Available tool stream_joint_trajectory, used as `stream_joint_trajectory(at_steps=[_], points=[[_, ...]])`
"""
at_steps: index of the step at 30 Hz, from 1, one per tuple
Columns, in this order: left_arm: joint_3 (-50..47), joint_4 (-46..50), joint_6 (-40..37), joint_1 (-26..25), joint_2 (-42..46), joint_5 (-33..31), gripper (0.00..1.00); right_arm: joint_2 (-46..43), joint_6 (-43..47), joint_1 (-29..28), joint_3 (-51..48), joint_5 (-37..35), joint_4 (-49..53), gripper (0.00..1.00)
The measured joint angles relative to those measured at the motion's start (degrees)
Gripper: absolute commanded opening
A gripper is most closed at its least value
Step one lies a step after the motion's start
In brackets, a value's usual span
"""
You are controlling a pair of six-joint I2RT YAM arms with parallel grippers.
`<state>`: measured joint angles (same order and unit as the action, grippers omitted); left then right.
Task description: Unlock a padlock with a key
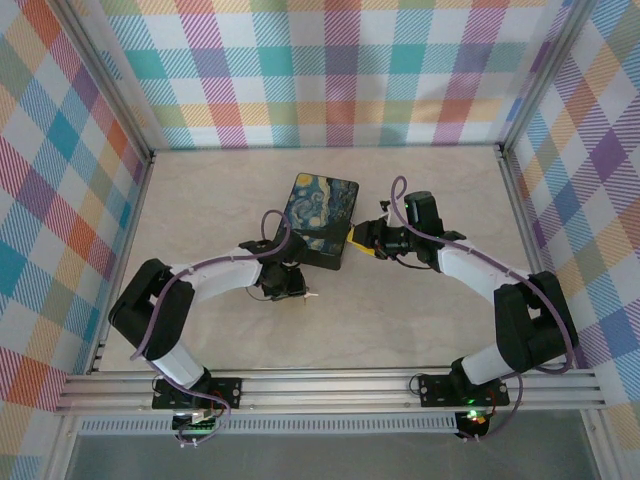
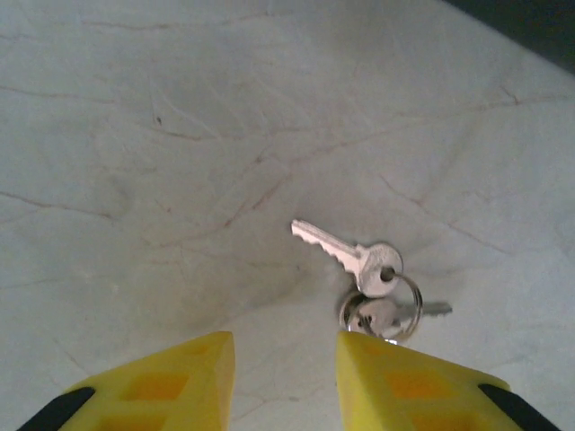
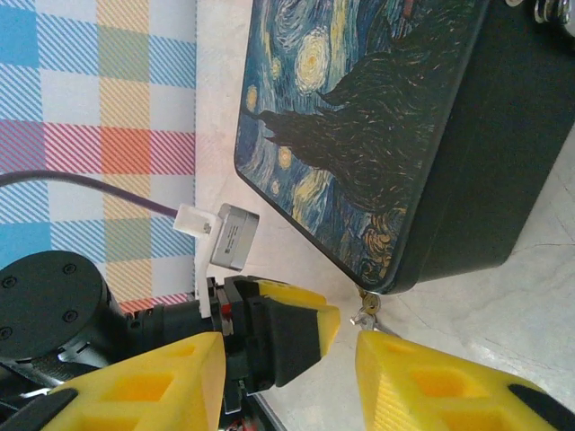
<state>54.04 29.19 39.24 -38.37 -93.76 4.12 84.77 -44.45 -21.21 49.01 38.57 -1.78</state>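
Two silvery keys joined by a ring lie flat on the table. The upper key (image 2: 346, 253) points up-left, and the other key (image 2: 395, 314) lies under the ring. My left gripper (image 2: 286, 350) hovers just short of them, open, with bare table between its yellow fingers. The ring sits just ahead of its right finger (image 2: 404, 382). In the top view the keys (image 1: 311, 295) glint beside the left gripper (image 1: 297, 288). My right gripper (image 3: 287, 352) is open and holds nothing, close to the box's right side (image 1: 362, 243). The padlock is hidden from me.
The Starry-Night box (image 1: 320, 220) with black sides (image 3: 485, 162) lies mid-table between the arms. A bit of silvery metal (image 3: 546, 9) shows at the frame's top edge above its black side. The left gripper's finger (image 3: 296, 337) shows in the right wrist view. Checked walls ring the table.
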Motion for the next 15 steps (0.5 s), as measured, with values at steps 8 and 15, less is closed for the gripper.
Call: stream_joint_trajectory(at_steps=[8,15], points=[[1.31,-5.16,3.48,0.02,-2.62,-1.18,0.35,-0.24,1.27,0.00,0.00,-0.02,1.92,0.42],[2.80,-5.88,5.05,0.00,-3.89,-2.86,0.33,-0.52,1.90,0.00,-0.02,-0.02,2.95,0.43]])
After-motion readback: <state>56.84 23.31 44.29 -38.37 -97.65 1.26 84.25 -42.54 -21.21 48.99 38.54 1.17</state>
